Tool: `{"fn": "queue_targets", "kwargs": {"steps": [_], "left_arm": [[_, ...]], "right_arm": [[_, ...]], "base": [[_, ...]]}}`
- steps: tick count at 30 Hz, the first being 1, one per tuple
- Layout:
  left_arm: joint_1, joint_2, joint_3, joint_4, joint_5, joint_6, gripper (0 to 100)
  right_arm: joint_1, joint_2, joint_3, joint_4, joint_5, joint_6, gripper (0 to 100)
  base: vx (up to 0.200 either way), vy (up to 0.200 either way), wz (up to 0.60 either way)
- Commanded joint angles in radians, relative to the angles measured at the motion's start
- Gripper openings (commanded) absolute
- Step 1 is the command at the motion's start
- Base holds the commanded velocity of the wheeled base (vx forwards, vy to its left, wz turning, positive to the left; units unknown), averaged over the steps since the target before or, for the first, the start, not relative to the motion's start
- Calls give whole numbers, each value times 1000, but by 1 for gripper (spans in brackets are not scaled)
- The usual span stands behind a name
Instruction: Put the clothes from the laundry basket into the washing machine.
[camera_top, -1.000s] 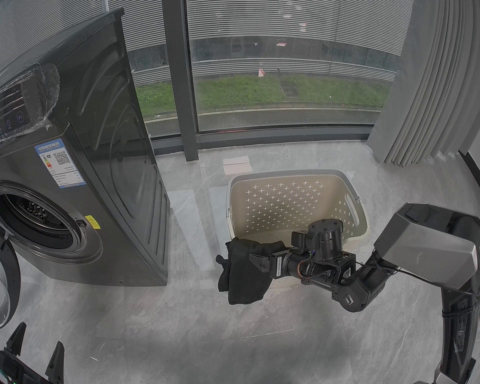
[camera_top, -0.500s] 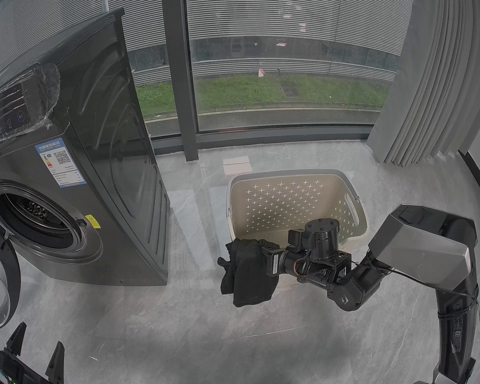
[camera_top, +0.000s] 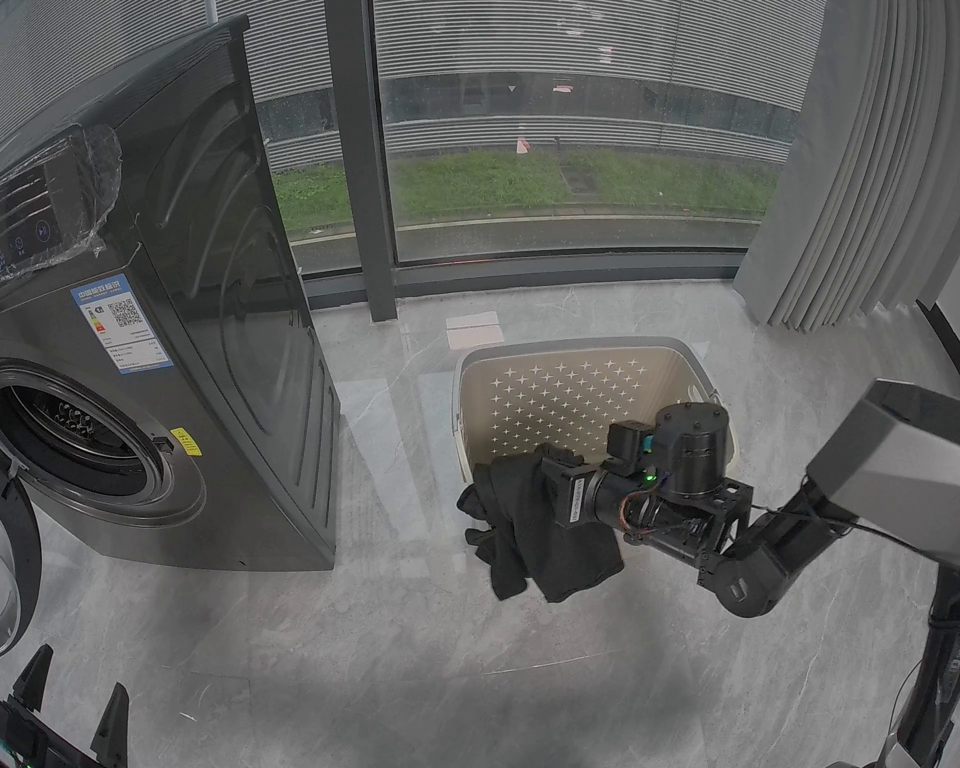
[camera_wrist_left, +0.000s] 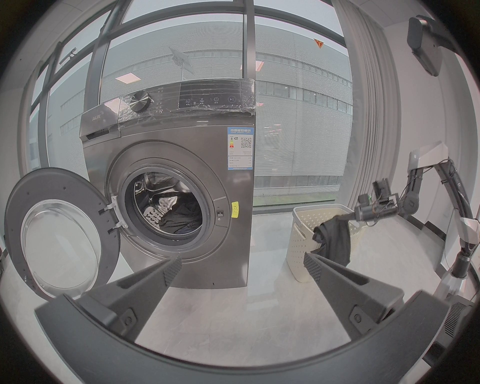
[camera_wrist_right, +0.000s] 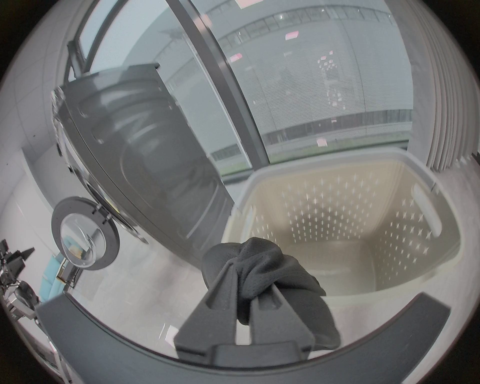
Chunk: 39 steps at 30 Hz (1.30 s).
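The right gripper (camera_wrist_right: 244, 292) pinches a black cloth (camera_top: 550, 545) tight between its fingers, over the near left corner of the laundry basket (camera_top: 575, 346). The left gripper (camera_wrist_left: 240, 262) has its fingers wide apart, facing the open washing machine (camera_wrist_left: 200, 150).

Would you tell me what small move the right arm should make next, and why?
Probably raise the right gripper further to lift the cloth clear of the basket. It is shut on the dark garment, which hangs by the laundry basket near rim, and the door stands open.
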Motion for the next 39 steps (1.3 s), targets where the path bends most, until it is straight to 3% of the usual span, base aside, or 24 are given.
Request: {"fn": "queue_targets", "kwargs": {"steps": [1,13,17,20,21,24,27,31,39], "left_arm": [[1,-13,16,0,-2,0,100],[1,-13,16,0,-5,0,100],[1,-12,16,0,-6,0,100],[1,-12,16,1,-8,0,100],[1,-12,16,0,-8,0,100],[1,-12,16,0,-9,0,100],[-1,-12,16,0,-9,-3,100],[-1,-12,16,0,-8,0,100],[-1,-12,16,0,-9,-6,100]], "right_arm": [[23,-235,105,-59,-15,-16,0],[32,-555,172,-59,-18,-25,0],[21,-654,233,-60,-18,-54,0],[20,-669,235,-48,-18,-57,0],[16,-683,220,-54,-20,-91,0],[16,-684,207,-57,-23,-103,0],[16,-692,209,-48,-46,-105,0],[23,-693,212,-43,-118,-105,0],[27,-693,210,-42,-127,-105,0]], "base": [[0,0,0],[0,0,0],[0,0,0],[0,0,0],[-200,0,0],[-200,0,0],[-133,0,0],[0,0,0],[0,175,0]]}}
